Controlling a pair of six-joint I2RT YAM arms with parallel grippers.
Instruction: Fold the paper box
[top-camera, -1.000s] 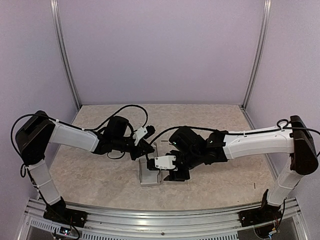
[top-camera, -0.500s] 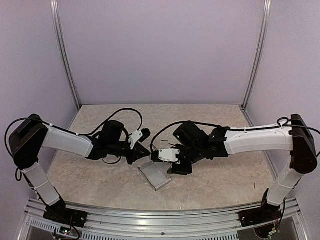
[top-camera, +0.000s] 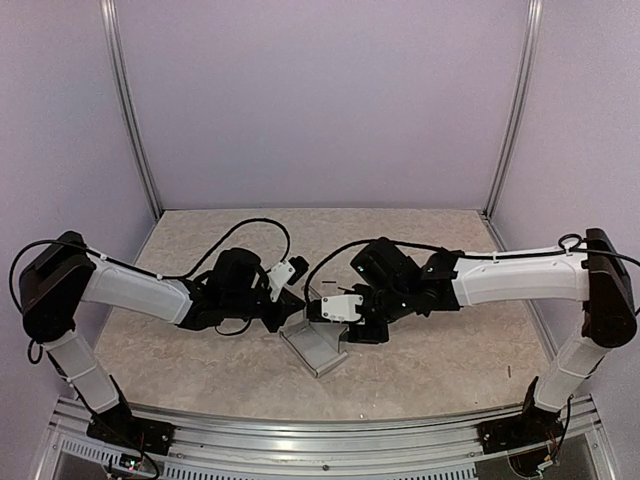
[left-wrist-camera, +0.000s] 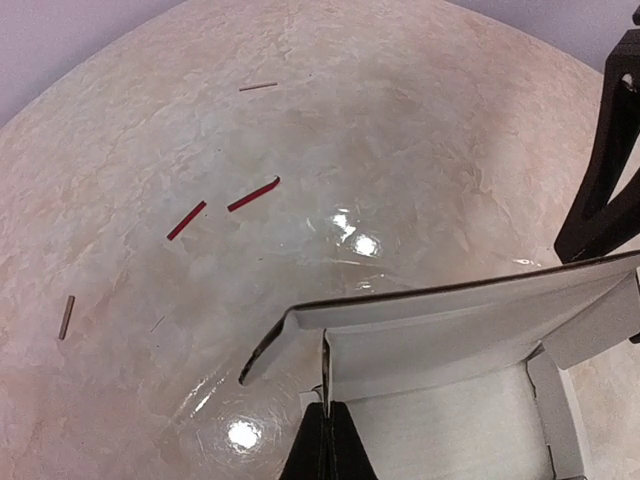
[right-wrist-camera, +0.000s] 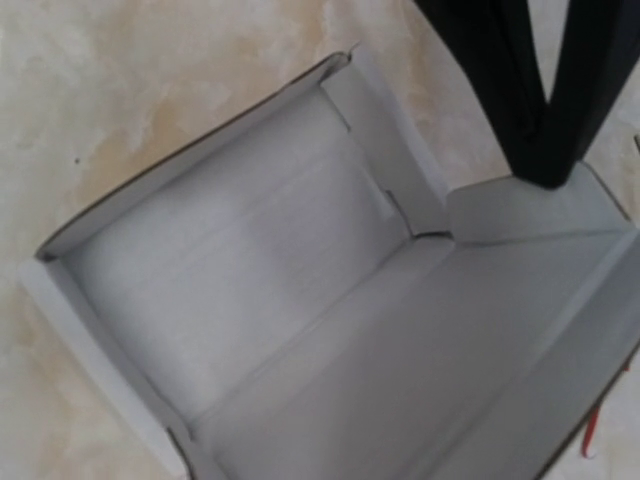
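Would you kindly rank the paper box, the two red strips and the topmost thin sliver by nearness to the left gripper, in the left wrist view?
1. paper box, bottom centre, pinched in the jaws of the left gripper.
2. red strips, upper left.
3. thin sliver, near the top.

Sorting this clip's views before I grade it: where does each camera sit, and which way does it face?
Top external: above and behind the robot, facing down and forward over the table; left arm and right arm show whole, meeting at the paper box.
Left wrist: on the left arm, looking down past its own shut left claw, which pinches a box wall.
Right wrist: looking down into the open box; black fingers at top right, probably the left claw's.
Shared: all three see the box.
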